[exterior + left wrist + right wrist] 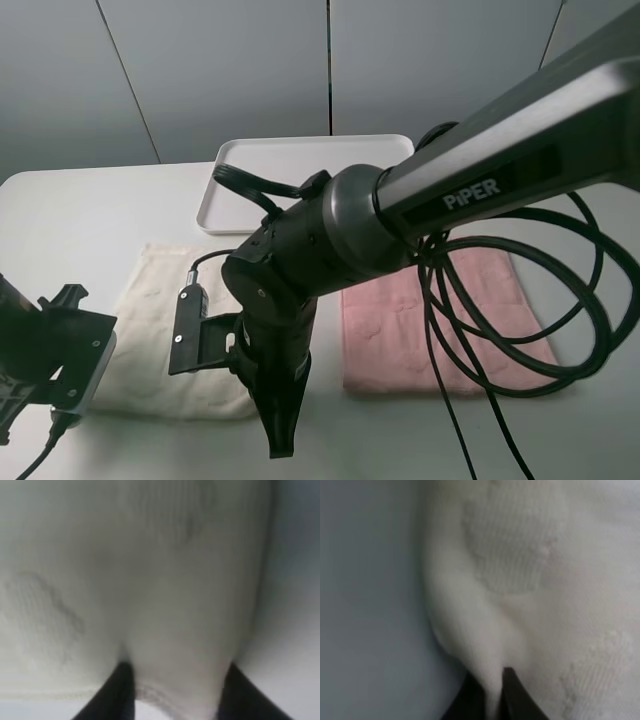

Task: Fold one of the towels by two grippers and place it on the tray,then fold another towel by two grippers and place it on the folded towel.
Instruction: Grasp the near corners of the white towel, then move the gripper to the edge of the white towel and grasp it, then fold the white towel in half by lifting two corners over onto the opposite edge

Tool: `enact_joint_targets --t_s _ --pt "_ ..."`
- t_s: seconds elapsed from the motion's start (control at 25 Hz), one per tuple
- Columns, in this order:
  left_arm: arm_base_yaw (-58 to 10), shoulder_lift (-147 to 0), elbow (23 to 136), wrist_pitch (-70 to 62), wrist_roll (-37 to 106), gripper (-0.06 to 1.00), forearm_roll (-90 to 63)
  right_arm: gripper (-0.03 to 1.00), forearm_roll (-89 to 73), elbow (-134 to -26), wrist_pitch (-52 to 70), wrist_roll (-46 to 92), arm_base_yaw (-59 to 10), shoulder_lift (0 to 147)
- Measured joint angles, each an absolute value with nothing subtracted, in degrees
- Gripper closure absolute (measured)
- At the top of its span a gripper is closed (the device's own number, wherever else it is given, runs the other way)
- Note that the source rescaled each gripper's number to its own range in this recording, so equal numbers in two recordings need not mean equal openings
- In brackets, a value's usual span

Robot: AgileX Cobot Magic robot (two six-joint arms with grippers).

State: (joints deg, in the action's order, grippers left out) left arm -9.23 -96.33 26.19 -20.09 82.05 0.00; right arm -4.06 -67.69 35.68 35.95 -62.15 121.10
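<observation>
White surface carrying three items. Flat on it: cream towel, near edge at left hand and right hand. Beside it, past right hand: pink towel. Beyond both towels, away from hands: tray.

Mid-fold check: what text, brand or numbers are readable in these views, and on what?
"PiPER": white lettering on the dark link of the right arm.
Pale mark on the wrist camera bracket: too small to read.
No text on the cream towel, pink towel or tray.
</observation>
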Motion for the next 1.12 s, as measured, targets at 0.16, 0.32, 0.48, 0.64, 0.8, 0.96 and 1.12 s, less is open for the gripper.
enact_joint_targets --t_s 0.16,0.32,0.48,0.64,0.8,0.96,1.12 --pt "-9.23 -96.33 26.19 -18.46 80.24 0.89 0.0 0.96 -4.06 -67.69 35.68 34.73 -62.15 121.1" --pt "-9.23 -96.33 26.19 -18.37 79.9 0.91 -0.88 0.96 -4.06 -67.69 35.57 30.01 -62.15 121.16" --pt "-9.23 -96.33 26.19 -18.37 77.5 0.91 -1.41 0.96 -4.06 -67.69 35.72 26.14 -62.15 120.9" --pt "-9.23 -94.13 27.05 -19.79 72.33 0.91 -1.93 0.97 -4.16 -67.49 37.67 23.01 -61.8 118.87" --pt "-9.23 -90.22 30.67 -22.89 68.74 0.92 -5.04 0.97 -4.19 -67.37 38.59 18.25 -59.38 114.93" --pt "-9.23 -89.24 33.47 -24.56 67.67 0.92 -11.37 0.97 -4.19 -67.37 38.84 13.14 -56.63 111.63" --pt "-9.23 -89.13 35.28 -23.99 67.17 0.92 -19.11 0.97 -4.19 -67.37 38.93 8.38 -54.48 110.5"
